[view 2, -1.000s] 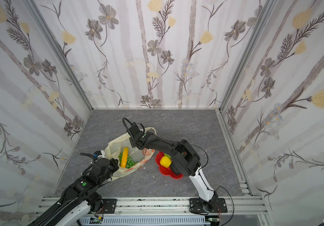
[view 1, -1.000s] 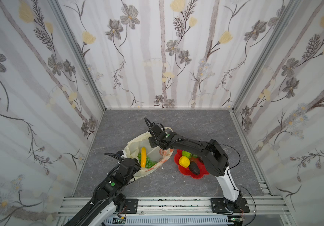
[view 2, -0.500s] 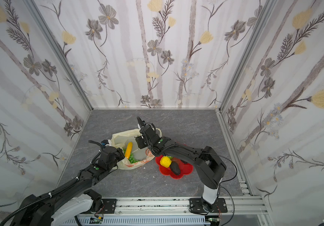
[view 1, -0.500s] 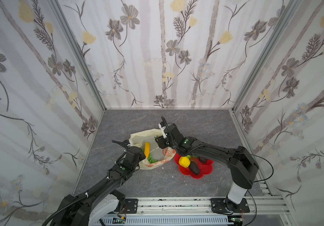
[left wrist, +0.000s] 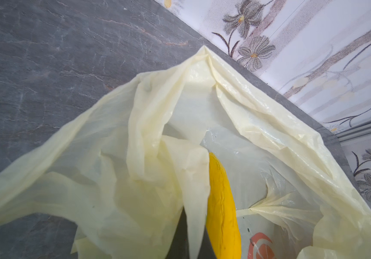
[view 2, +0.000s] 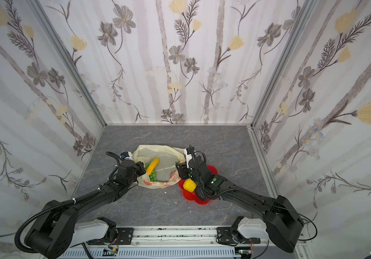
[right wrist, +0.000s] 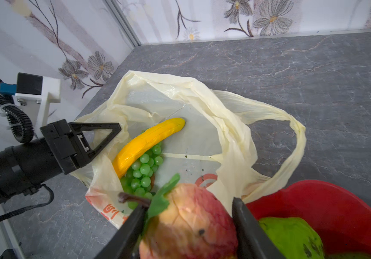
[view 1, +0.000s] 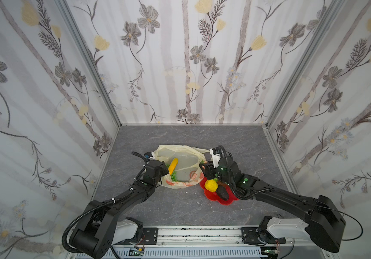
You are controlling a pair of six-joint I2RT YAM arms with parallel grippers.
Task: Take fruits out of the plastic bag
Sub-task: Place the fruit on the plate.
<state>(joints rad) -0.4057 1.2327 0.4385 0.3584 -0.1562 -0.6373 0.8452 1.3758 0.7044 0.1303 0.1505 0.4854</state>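
The task looks past its midpoint. The red flower-shaped plate [view 1: 212,198] sits just beside the printed bottom of the plastic bag [view 1: 180,152]. On it already lie a bumpy yellow lemon [view 1: 210,185], a dark avocado [view 1: 223,194] and, in the right wrist view, a bumpy green citrus [right wrist: 291,237].

The right gripper [right wrist: 187,207] is clamped on a red-yellow fruit [right wrist: 191,226] with a brown stem and a green leaf (an apple or a peach, I cannot tell which). One finger presses each side of it. The fruit hangs at the plate's edge, about where bag and plate meet, and is not yet set down.

The bag lies on the grey table [view 1: 180,208] between the two arms with its mouth open. The left gripper [view 1: 165,169] is closed on the bag's rim on its own side. The left wrist view shows the pale film pinched between the fingers, which seems to keep the mouth spread.

Two fruits remain inside the bag. A yellow banana [view 1: 172,164] lies across a green grape bunch [view 1: 173,177], touching it, close to the left gripper and well apart from the plate.

What is left, then, is to put down the held fruit and fetch the banana and the grapes. I cannot tell whether anything smaller hides under the crumpled folds.
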